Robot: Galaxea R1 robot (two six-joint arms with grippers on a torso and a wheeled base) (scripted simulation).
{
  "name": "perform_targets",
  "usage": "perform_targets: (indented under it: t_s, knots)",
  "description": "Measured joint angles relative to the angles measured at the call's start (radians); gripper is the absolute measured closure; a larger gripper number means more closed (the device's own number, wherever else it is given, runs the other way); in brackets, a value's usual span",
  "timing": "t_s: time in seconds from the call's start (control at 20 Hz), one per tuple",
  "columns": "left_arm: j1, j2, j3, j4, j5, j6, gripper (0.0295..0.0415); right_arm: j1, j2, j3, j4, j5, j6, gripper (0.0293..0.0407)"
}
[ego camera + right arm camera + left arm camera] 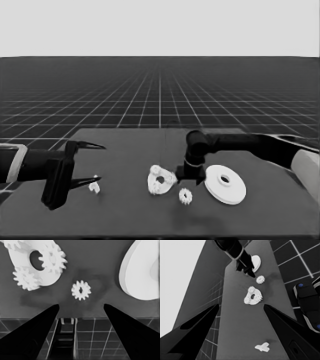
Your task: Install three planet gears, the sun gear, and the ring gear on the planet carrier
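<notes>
Right claw (189,176): open, empty, between smaller round part (161,180) and larger round part (225,184).
Loose gear (185,196): flat, axis upright.
Left claw (95,162): open, parked left.
Tabletop (125,210): dark, grid floor beyond.

Right claw (189,176) spread wide, empty, low mid-table; left claw (95,162) parked, spread.

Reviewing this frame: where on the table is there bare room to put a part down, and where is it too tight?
Bare stretches: between the thin white piece and the smaller round part, and the table's far side. Crowded: the middle, where the right gripper hangs between the smaller round part and the larger round part, a loose gear just in front. The left gripper waits over the left end.
</notes>
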State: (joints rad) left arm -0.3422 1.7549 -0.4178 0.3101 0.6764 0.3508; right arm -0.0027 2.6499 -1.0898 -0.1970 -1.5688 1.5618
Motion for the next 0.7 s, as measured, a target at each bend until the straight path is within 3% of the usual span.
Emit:
perform_targets:
  t_s: [0.1, 0.15, 0.25, 0.6, 0.7]
  knots:
    - [0.0, 0.0, 0.0, 0.0, 0.0, 0.0, 0.0326, 0.0, -0.002, 0.004, 0.0, 0.0, 0.001, 0.0315]
    - [0.0, 0.0, 0.0, 0.0, 0.0, 0.0, 0.0326, -0.094, 0.004, -0.028, -0.102, 0.006, -0.024, 0.0315]
    - [0.0, 0.0, 0.0, 0.0, 0.0, 0.0, 0.0326, -0.193, 0.014, -0.083, -0.192, 0.025, -0.063, 0.0315]
    - [0.0, 0.0, 0.0, 0.0, 0.0, 0.0, 0.0326, -0.235, 0.023, -0.12, -0.233, 0.042, -0.087, 0.0315]
    - [0.0, 0.0, 0.0, 0.0, 0.0, 0.0, 0.0326, -0.236, 0.023, -0.121, -0.234, 0.042, -0.088, 0.0386]
